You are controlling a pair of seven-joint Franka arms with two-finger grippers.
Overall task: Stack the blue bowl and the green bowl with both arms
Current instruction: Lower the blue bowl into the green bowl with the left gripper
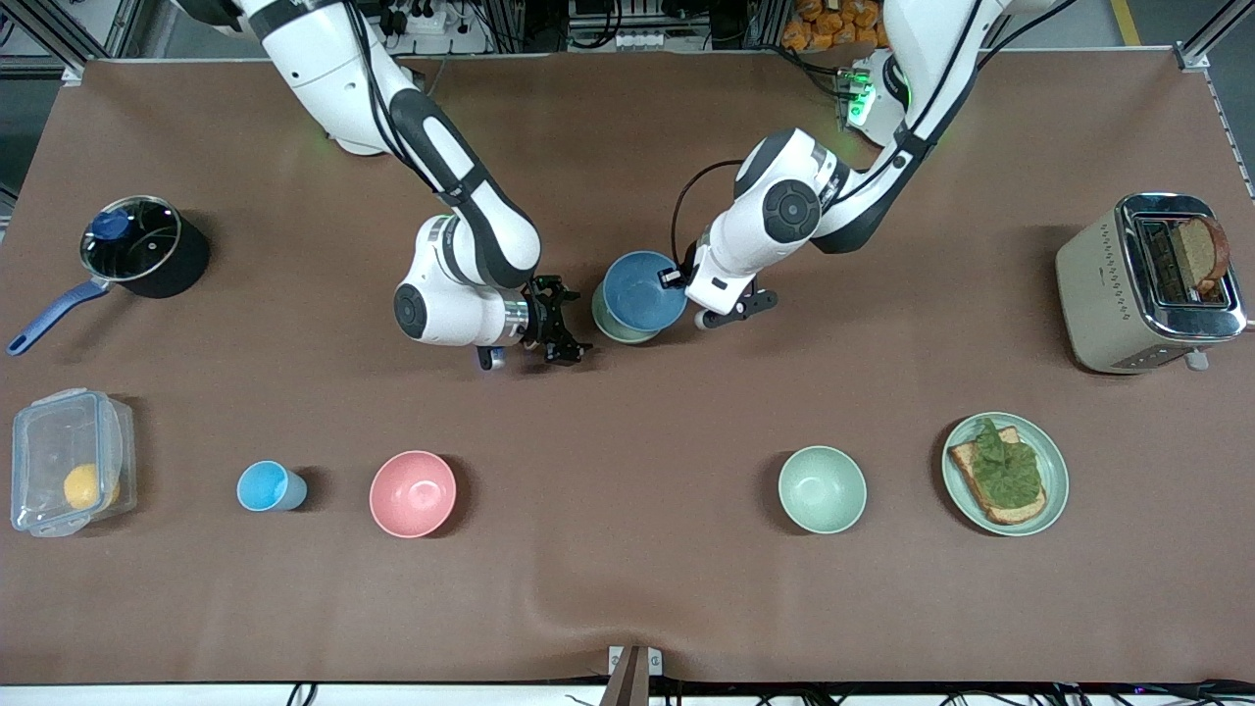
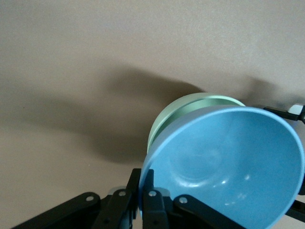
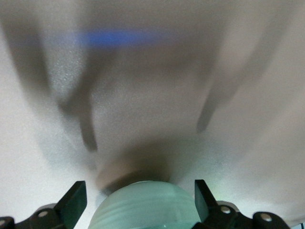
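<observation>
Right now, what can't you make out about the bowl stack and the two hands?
1. Green bowl: in the front view it is mostly covered by the blue bowl, so I can't tell whether the two touch.
2. Left hand: the left wrist view's edge cuts it off. Only its pinch on the blue rim shows.
3. Right hand: in the right wrist view its open fingers flank the green bowl. Contact is unclear.

Left pincer (image 1: pixel 677 277) clamped shut mid-table; right pincer (image 1: pixel 561 333) spread open beside.
</observation>
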